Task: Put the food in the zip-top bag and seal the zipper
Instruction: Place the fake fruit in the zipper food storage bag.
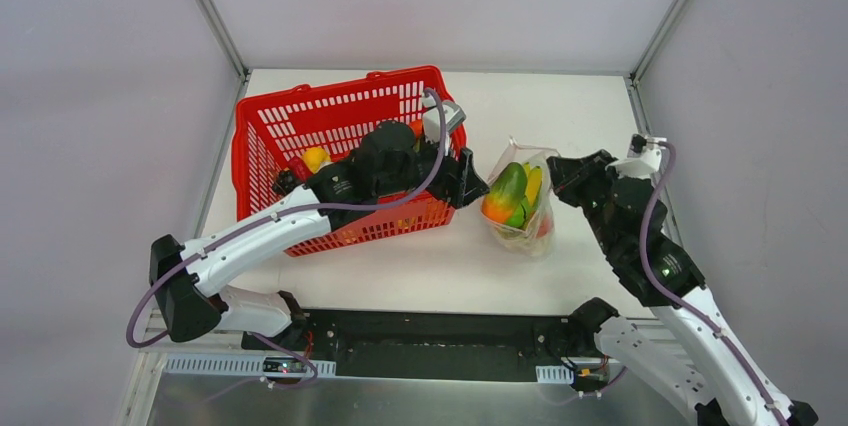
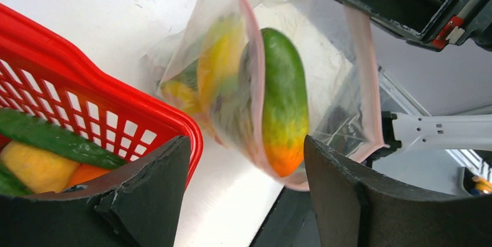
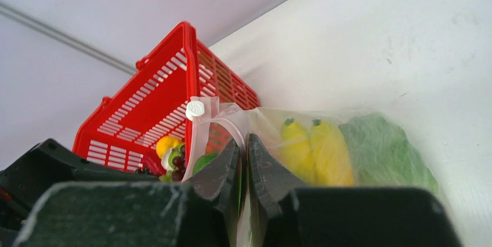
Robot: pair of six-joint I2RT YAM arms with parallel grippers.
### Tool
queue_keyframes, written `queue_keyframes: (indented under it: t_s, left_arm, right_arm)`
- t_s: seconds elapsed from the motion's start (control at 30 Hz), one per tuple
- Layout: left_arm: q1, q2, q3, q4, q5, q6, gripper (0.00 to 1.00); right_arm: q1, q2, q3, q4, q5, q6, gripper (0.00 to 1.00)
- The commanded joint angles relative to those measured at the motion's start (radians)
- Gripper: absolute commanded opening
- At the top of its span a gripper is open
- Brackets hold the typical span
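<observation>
Left pincer (image 2: 246,163) wide open, empty, beside red basket (image 2: 116,91). Right pincer (image 3: 244,160) pinched shut on zip-top bag (image 2: 342,79) rim; toy mango (image 2: 284,102) inside.

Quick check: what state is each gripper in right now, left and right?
Left gripper: open, holding nothing.
Right gripper: closed, pinching the top edge of the clear bag.

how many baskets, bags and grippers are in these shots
red basket: 1
zip-top bag: 1
grippers: 2 (left gripper, right gripper)
total: 4
</observation>
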Motion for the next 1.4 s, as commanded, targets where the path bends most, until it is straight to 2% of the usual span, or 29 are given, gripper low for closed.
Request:
queue_keyframes:
  t_s: [0.0, 0.2, 0.7, 0.97, 1.37]
  left_arm:
    - [-0.010, -0.041, 0.062, -0.088, -0.012, 0.093, 0.72]
    - [-0.012, -0.020, 0.102, -0.144, 0.006, 0.107, 0.73]
    - [-0.040, 0.153, 0.274, -0.261, 0.047, 0.098, 0.66]
    - [-0.072, 0.228, 0.334, -0.304, 0.056, 0.107, 0.58]
    - [-0.085, 0.268, 0.342, -0.325, 0.088, 0.096, 0.32]
  right_arm:
    - [0.002, -0.080, -0.029, 0.074, 0.174, 0.039, 0.11]
    - [0.002, -0.098, -0.035, 0.077, 0.194, 0.046, 0.11]
    - [0.002, -0.099, -0.030, 0.076, 0.181, 0.046, 0.11]
    - [0.002, -0.108, -0.036, 0.073, 0.189, 0.044, 0.11]
    - [0.002, -0.106, -0.036, 0.068, 0.179, 0.037, 0.12]
